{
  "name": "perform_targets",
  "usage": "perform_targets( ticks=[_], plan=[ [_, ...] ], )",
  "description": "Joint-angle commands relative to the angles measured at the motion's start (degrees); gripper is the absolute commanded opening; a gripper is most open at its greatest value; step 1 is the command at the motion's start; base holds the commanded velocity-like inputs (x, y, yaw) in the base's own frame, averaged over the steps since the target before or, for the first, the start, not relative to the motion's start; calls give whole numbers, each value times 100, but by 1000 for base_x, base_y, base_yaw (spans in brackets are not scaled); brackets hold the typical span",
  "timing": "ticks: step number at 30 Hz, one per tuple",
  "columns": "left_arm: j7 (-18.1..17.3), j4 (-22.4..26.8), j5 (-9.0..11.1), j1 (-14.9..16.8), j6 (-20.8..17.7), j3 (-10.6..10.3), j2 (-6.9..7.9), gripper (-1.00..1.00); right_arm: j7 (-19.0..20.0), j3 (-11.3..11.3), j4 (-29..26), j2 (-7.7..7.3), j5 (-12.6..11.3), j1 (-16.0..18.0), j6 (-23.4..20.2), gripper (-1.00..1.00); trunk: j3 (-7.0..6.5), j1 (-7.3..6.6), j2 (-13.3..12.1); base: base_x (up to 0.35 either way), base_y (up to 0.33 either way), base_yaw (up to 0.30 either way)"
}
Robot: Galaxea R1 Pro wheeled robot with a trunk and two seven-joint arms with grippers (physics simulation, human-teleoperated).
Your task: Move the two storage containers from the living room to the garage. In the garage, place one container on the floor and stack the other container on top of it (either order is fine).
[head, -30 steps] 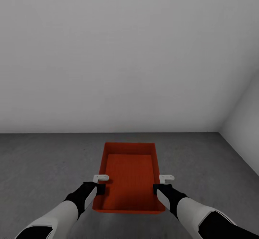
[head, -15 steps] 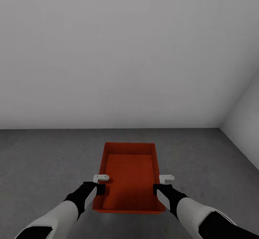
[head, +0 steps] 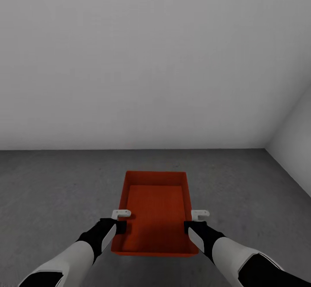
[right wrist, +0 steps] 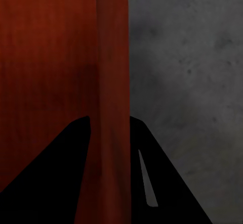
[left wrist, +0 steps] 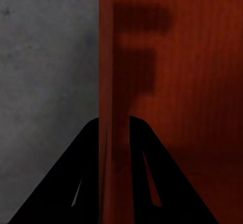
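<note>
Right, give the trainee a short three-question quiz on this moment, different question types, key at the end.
1. True or false: the bin is held by both the left gripper and the right gripper.
2. Multiple choice: each gripper clamps which part of the bin? A) the far end wall B) a long side wall C) the base from below
3. Fill in: the floor under the bin is grey ____.

Key:
1. True; the wrist views show each gripper's fingers astride a bin wall.
2. B
3. concrete
</note>
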State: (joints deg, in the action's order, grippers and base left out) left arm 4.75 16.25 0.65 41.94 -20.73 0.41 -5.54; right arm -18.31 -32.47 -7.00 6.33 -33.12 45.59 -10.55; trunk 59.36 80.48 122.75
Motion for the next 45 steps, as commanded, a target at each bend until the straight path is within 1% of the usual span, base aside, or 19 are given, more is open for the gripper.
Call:
perform_targets(
  ticks=[1,2,11,20,30,45],
  plan=[
    [53,-8,31,-1,-36,-17,-61,-100,-58,-46,-21,-1,209,8,-44,-100,32,21,44,0,0,0],
    [53,-8,31,-1,-36,-16,-61,-100,-58,-46,-21,-1,209,7,-44,-100,59,43,84,0,0,0],
    [53,-7,34,-1,-36,-15,-61,-100,-58,-47,-21,-1,209,4,-44,-100,130,43,84,0,0,0],
    [53,-7,39,-1,-36,-15,-61,-100,-58,-49,-21,2,209,6,-44,-100,135,43,84,0,0,17],
    [52,-7,31,-1,-36,-15,-61,-100,-58,-41,-21,-4,209,8,-44,-100,135,43,84,0,0,187],
    [53,-7,38,-1,-36,-15,-61,-100,-55,-44,-21,-1,209,8,-44,-100,135,43,84,0,0,9]
  ],
)
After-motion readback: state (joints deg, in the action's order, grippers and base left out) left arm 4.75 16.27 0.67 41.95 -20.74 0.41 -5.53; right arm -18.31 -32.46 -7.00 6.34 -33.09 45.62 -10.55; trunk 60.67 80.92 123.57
